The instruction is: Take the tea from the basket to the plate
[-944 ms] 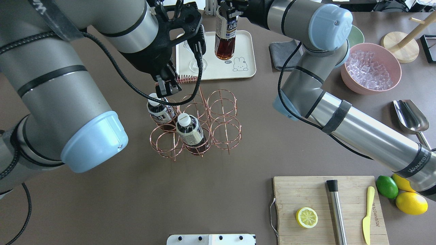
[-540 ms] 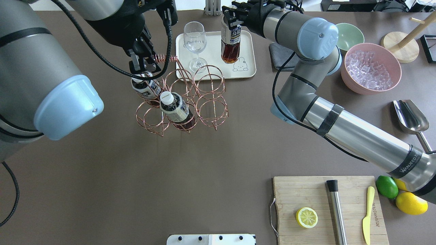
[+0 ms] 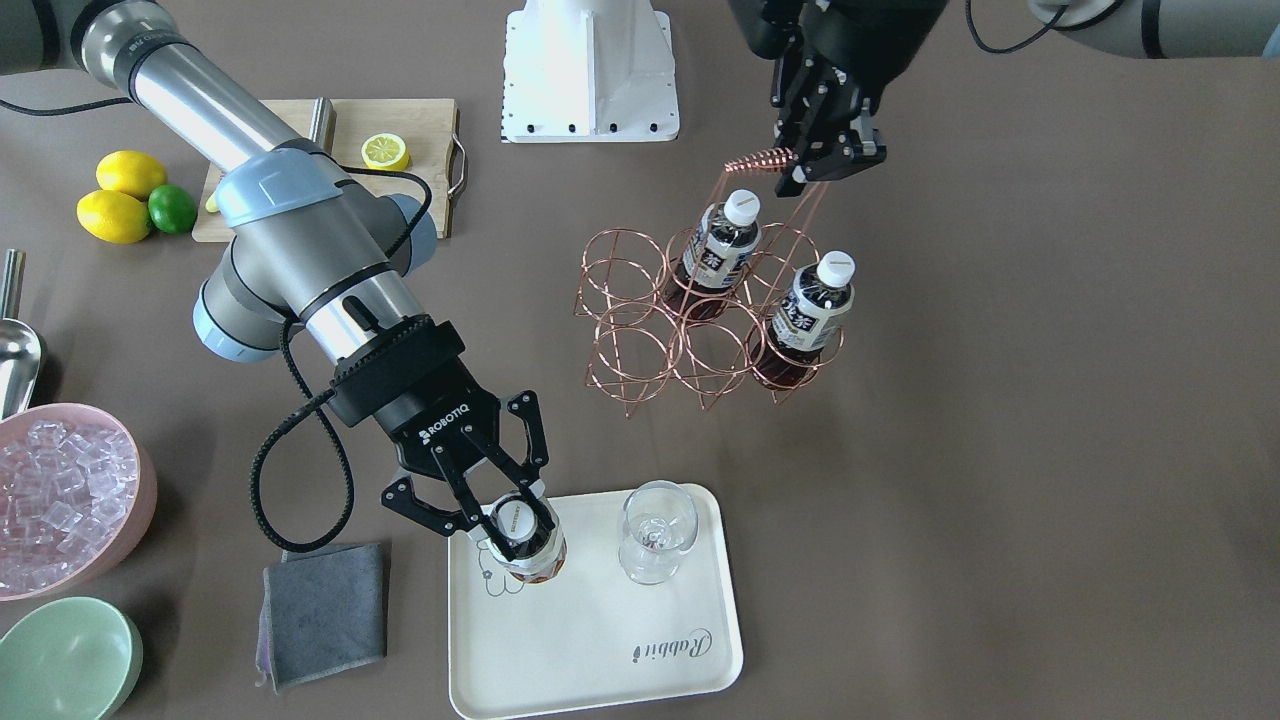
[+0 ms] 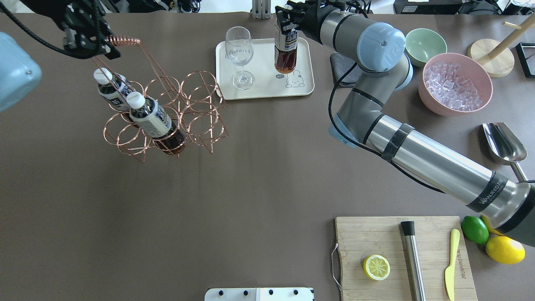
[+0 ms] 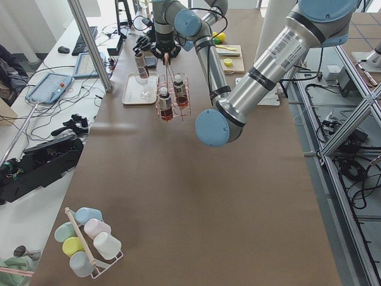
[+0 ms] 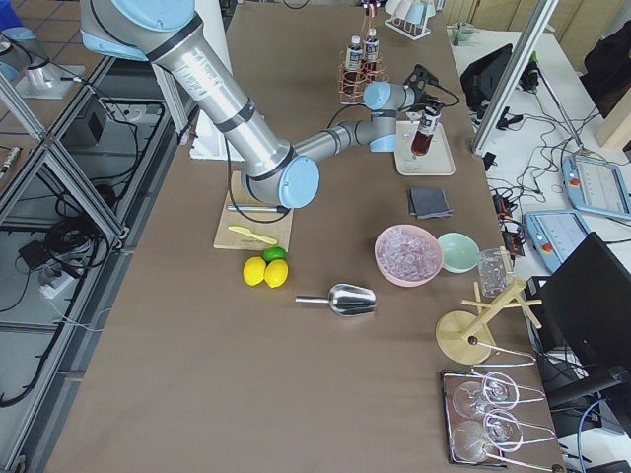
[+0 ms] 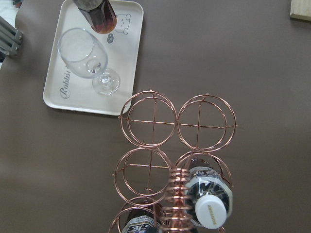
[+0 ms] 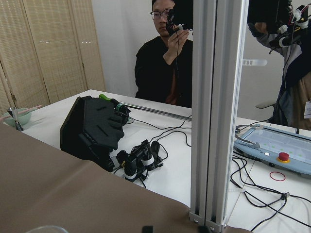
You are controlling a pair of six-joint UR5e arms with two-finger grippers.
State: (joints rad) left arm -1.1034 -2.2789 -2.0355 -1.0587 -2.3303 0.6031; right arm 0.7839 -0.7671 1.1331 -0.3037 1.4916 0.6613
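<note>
Right claw is seen clenched on the white-capped neck of a small clear plastic tea bottle of dark brown liquid with a white-and-navy label, one finger being set on each side of the cap. The tea bottle is held upright over the cream rectangular plate with rounded corners, in the plate's 3 o'clock half as seen from overhead, with its base just beside the small bear drawing. Whether the base is touching the plate cannot be told. On the same plate, at 9 o'clock of the tea bottle and apart from it, a clear stemmed glass is stood upright. The plate itself is found at 12 o'clock on the brown desk.

Left claw is closed on the coiled-wire handle of the copper wire basket of six round ring cells, which is found at 10 o'clock over the desk, apart from the plate. The basket's feet are held clear of the desk. Two spare bottles of the same kind are carried in it, in two cells that meet only at a corner.

At 2 o'clock a pink bowl of ice cubes is seen, with a pale green bowl just beside it at its 11 o'clock. A wooden cutting board bearing a lemon half is found at 5 o'clock.
</note>
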